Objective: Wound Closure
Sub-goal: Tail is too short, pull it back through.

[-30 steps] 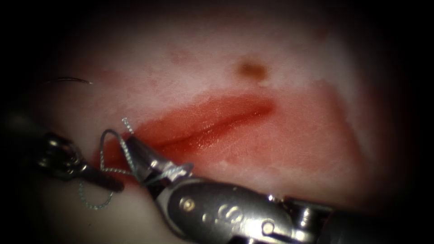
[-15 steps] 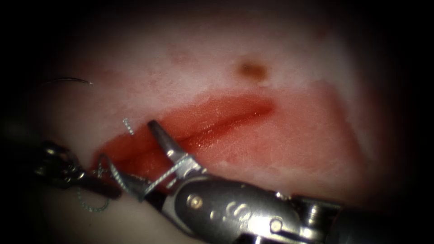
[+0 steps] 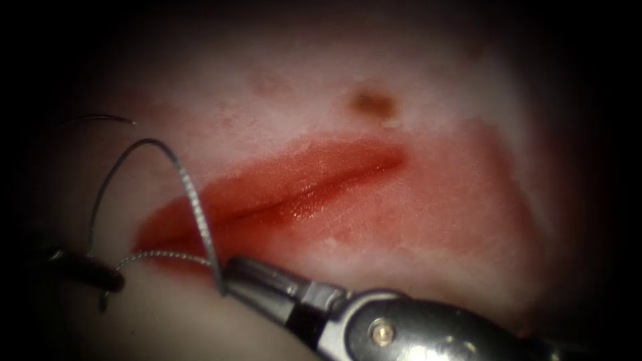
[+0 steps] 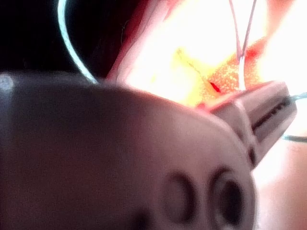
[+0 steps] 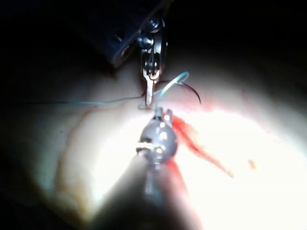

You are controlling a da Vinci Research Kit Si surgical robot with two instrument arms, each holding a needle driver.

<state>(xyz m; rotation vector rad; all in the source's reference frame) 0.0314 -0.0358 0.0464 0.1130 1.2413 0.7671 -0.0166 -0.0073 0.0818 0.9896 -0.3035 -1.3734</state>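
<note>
Both my fingers grip thread (image 3: 194,200): left tool (image 3: 100,277), right tool (image 3: 231,274); overtightening could tear the cut (image 3: 287,200).

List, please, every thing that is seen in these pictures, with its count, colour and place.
Pale pink pork tissue: one, under everything.
Long red cut: one, slanting across the tissue's middle.
Red fluid: in and around the cut.
Small brown spot: one, above the cut's right end.
Thin dark curved needle: one, lying far left of the cut, held by neither tool.
Grey braided thread: one, arching over the cut's left end between both tools.
Left tool: dark, left of the cut, shut on the thread.
Right tool: silver, below the cut, shut on the thread.
</note>
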